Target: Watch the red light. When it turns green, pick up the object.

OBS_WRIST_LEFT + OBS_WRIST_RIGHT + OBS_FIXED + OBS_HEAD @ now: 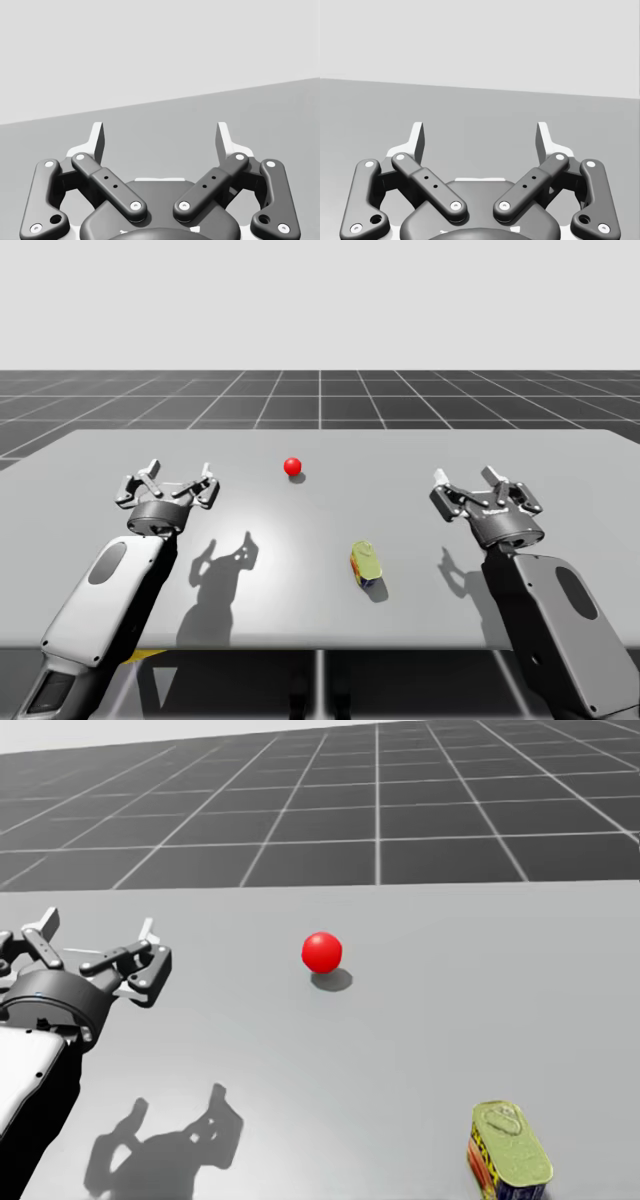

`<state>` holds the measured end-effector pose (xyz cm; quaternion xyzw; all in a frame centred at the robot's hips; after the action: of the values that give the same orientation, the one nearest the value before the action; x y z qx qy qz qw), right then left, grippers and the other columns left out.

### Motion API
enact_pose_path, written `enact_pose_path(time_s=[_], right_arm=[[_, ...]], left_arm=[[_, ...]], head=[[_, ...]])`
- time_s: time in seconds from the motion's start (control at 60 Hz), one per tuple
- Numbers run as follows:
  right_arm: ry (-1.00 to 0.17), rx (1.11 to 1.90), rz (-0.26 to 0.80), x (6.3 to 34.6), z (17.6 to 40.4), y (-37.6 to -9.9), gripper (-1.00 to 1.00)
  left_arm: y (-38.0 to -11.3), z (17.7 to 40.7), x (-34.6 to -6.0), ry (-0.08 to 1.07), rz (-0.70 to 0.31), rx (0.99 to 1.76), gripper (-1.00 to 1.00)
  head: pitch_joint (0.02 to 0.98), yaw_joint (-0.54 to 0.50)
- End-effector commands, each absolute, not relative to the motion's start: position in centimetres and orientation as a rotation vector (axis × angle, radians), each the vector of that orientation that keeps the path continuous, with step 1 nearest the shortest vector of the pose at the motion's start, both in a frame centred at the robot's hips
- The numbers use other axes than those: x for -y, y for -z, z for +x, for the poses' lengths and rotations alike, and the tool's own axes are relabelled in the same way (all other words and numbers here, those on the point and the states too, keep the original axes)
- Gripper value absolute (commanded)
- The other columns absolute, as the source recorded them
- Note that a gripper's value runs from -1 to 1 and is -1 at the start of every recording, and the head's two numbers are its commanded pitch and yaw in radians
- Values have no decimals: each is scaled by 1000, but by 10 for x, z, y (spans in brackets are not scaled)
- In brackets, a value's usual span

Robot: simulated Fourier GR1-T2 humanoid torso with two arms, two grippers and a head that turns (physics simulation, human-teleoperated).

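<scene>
Red light (292, 466) sits toward the back of the grey tabletop (400, 455). The yellow oblong can (366, 564) stands nearer, between my arms and closer to the right one. Both arms reach forward, with the left hand (180, 473) and right hand (466, 478) above the tabletop, fingers spread apart around nothing.

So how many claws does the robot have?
2. My left gripper is above the left side of the table, open; my right gripper is above its right side, open too.
</scene>
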<state>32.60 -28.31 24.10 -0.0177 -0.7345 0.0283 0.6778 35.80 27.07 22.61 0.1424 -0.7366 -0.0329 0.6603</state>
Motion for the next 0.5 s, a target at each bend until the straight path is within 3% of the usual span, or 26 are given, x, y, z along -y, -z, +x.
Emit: enact_pose_path(time_s=[0.017, 0.5], right_arm=[[-68, 1648, -43, 282, 326, -240, -1000], [-71, 1649, -46, 281, 326, -240, -1000]], left_arm=[[-226, 358, -269, 79, 317, 1670, -1000], [-227, 356, -266, 90, 305, 1673, -1000]], head=[[604, 132], [591, 121]])
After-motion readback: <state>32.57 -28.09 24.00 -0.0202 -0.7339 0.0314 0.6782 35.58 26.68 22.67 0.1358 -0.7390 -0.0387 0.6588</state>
